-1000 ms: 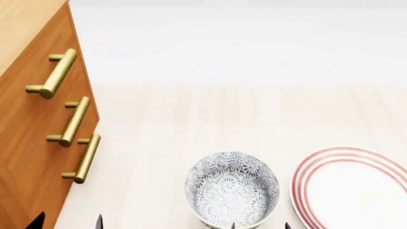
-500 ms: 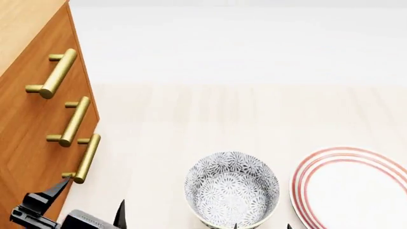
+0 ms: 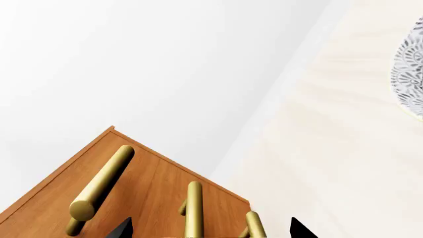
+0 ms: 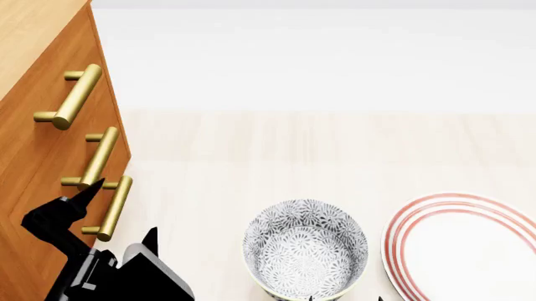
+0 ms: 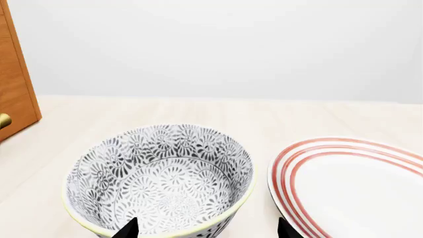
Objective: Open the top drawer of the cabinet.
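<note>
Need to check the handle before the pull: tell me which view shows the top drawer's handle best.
The head view: the top drawer's handle shows whole, with both posts, unobstructed. The left wrist view shows it foreshortened. The right wrist view misses it.

Three brass handles [image 3: 100, 186] on the cabinet [image 3: 148, 191], fingers [image 3: 121, 229] spread below.

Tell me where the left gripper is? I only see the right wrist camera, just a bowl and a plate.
Observer: The left gripper is in front of the cabinet, by the two lower brass handles.
Operator: Is it holding one?
Observer: No, it's open and gripping nothing.
Operator: Is the top drawer open yet?
Observer: No. The top handle is untouched, and no drawer sticks out.
</note>
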Robot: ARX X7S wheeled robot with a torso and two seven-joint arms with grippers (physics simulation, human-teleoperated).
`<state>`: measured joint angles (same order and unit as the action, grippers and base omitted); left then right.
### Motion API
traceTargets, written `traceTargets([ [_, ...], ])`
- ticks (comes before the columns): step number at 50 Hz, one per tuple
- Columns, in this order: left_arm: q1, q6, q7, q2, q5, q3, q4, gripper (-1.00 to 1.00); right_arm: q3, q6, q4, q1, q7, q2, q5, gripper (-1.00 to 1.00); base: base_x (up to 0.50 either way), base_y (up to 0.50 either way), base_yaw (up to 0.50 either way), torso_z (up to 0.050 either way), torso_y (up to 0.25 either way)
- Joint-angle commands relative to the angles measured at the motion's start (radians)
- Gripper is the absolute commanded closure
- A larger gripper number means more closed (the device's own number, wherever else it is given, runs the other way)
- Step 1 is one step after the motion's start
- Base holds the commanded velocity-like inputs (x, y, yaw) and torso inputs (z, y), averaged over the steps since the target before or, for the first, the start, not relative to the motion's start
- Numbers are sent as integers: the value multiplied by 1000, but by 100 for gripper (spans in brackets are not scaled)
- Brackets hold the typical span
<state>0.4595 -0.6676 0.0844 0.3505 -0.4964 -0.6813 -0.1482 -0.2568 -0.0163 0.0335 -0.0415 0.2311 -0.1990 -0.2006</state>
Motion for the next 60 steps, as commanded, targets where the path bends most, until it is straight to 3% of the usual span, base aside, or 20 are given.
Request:
traceTargets([
  [1, 74, -75, -40, 35, -129, -94, -12, -100, -6, -3, 2, -1, 4, -4, -4, -100, 0, 0, 0, 0, 0],
  [14, 119, -83, -135, 105, -221, -197, -31, -100, -14, -2, 6, -1, 9, -7, -7, -100, 0, 0, 0, 0, 0],
  [38, 208, -135, -197, 150, -265, -162, -83, -100, -27, -4, 9, -3, 16, -14, -14, -100, 0, 0, 0, 0, 0],
  [60, 291, -117, -259, 166, -289, -198, -30, -100, -31, 0, 28, -12, 24, -16, -26, -100, 0, 0, 0, 0, 0],
])
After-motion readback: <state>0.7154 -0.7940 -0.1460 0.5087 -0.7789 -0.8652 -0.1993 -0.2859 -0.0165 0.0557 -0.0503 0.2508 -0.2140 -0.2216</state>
